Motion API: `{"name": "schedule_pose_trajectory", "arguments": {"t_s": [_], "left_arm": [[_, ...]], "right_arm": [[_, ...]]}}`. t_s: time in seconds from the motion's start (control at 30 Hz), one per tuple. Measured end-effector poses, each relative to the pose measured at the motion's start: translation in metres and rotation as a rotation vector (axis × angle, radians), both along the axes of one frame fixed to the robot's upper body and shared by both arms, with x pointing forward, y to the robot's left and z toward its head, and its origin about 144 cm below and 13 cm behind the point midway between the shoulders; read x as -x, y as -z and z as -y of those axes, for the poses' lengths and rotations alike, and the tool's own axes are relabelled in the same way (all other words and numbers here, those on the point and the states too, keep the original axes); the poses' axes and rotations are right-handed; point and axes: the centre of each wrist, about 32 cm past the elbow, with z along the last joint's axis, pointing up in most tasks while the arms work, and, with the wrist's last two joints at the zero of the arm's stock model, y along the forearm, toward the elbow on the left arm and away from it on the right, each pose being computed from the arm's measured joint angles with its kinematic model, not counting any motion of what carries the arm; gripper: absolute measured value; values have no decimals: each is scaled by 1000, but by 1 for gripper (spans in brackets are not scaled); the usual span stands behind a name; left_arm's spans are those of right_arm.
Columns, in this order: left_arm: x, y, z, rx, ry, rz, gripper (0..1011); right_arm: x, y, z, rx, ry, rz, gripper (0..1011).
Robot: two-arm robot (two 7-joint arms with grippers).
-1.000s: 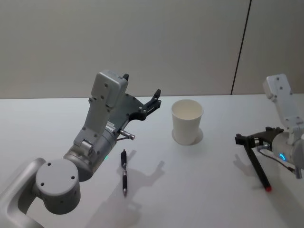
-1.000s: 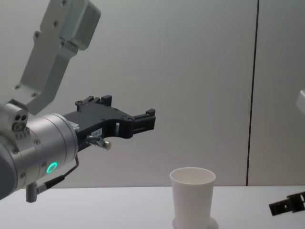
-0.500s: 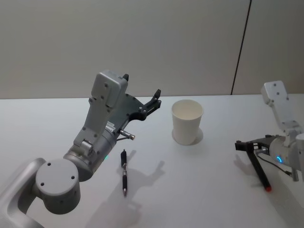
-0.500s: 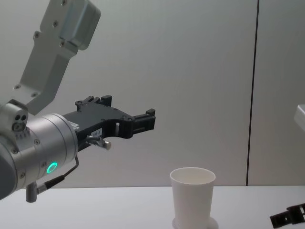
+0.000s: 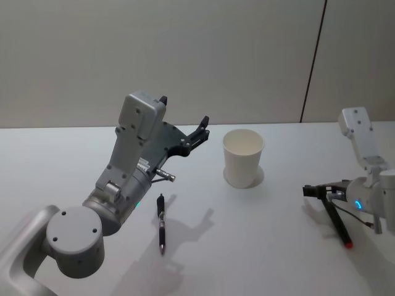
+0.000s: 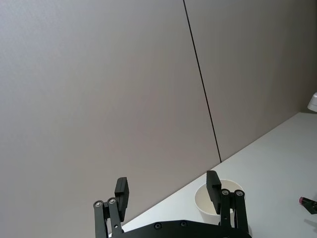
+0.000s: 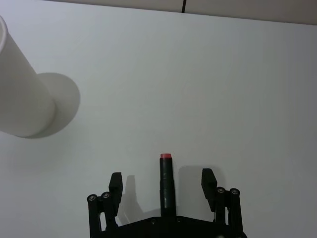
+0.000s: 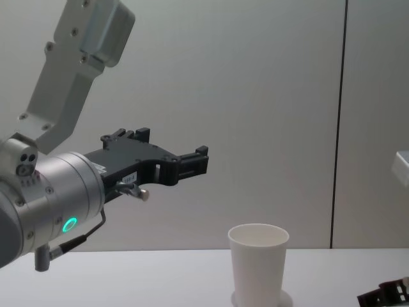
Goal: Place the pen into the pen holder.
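Since my right gripper (image 7: 162,181) has not closed on anything, step in hand: gripping the black plastic pen with the red end (image 7: 167,184), as I judge it.
Right gripper state: low over the white table (image 5: 259,259) at the lower right of the head view, with fingers spread wide on either side of the barrel. They touch nothing and hold nothing.
White tapered paper-cup pen holder (image 5: 243,159): upright, mouth open, right of centre in the head view, with nothing standing in it.
Red-ended pen's place: flat on the table at the lower right of the head view, red end toward the bottom edge, well apart from the pen holder.
Second slim black pen (image 5: 162,223): flat on the table left of centre, lying free.
Left gripper (image 6: 167,191): raised well above the table, left of centre, fingers wide apart, empty and parked.
Doing it well: keep the barrel centred between the fingers and sink until the pads flank it without scraping the table. Close square across it near the middle so it does not swing. The light cup could tip if the pen catches its rim, so lower it straight down.
Writing: a small white sticker (image 8: 130,176) sits on my left gripper's black body, its print too small to read. I can make out no brand on the cup or the pens.
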Motion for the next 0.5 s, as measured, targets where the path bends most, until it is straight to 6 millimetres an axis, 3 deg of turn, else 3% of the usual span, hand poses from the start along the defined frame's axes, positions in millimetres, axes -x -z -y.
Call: {"name": "schedule_pose_trajectory", "arguments": {"t_s": [0.5], "left_arm": [[0,0,0,0,0,0,1003]], "right_arm": [[-12,6,-4,-21,20,-24,1002]]}}
